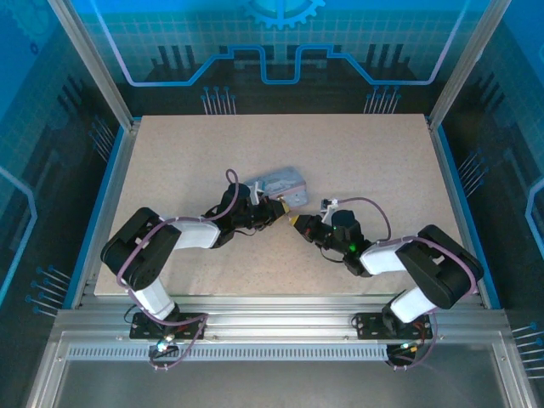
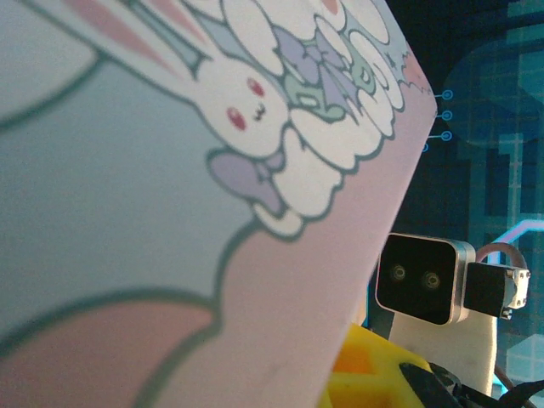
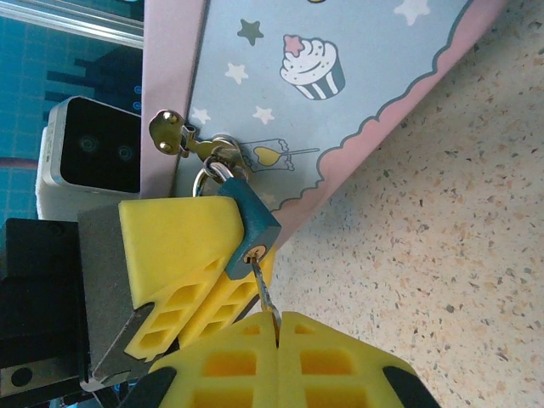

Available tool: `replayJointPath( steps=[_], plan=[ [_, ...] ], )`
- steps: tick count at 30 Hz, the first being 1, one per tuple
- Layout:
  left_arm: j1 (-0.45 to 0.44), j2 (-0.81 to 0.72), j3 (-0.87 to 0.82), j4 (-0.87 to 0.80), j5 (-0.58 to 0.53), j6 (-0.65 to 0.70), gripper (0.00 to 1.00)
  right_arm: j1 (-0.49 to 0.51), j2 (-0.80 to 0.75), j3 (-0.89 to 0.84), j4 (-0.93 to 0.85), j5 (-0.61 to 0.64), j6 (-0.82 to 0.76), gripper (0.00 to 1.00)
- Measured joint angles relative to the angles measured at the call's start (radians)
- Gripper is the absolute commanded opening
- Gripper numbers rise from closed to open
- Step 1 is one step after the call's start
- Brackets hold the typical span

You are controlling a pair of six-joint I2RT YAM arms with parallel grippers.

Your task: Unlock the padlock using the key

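Observation:
The small teal-blue padlock (image 3: 252, 223) hangs by its shackle from the brass hasp (image 3: 180, 138) of a pale blue tin. My left gripper (image 3: 217, 274) is shut on the padlock's body, yellow pads on either side. The thin silver key (image 3: 267, 291) is pinched between the yellow pads of my right gripper (image 3: 279, 323). Its tip sits at the brass keyhole on the padlock's underside. From above, the left gripper (image 1: 280, 211) and right gripper (image 1: 296, 221) meet nose to nose at the tin's near corner. In the left wrist view the tin's lid hides the padlock and key.
The tin (image 1: 282, 182) with cartoon rabbit and cupcake prints (image 2: 255, 110) lies tilted mid-table on the speckled tabletop (image 1: 365, 153). Metal frame posts and blue walls ring the table. The right arm's wrist camera (image 2: 421, 279) shows close behind the tin.

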Motion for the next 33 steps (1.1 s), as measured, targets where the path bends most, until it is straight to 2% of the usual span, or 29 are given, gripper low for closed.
replayJointPath(
  steps=[19,25,33],
  plan=[
    [0.0,0.021,-0.007,0.052,0.013,-0.019,0.04,-0.021,-0.005,0.005,-0.001,-0.013,-0.012,0.0],
    [0.014,0.024,-0.007,0.058,0.014,-0.027,0.03,-0.029,0.042,0.026,0.031,-0.037,0.048,0.0],
    [0.021,0.024,-0.007,0.058,0.004,-0.041,0.0,-0.043,0.153,0.027,0.181,-0.084,0.21,0.0]
  ],
)
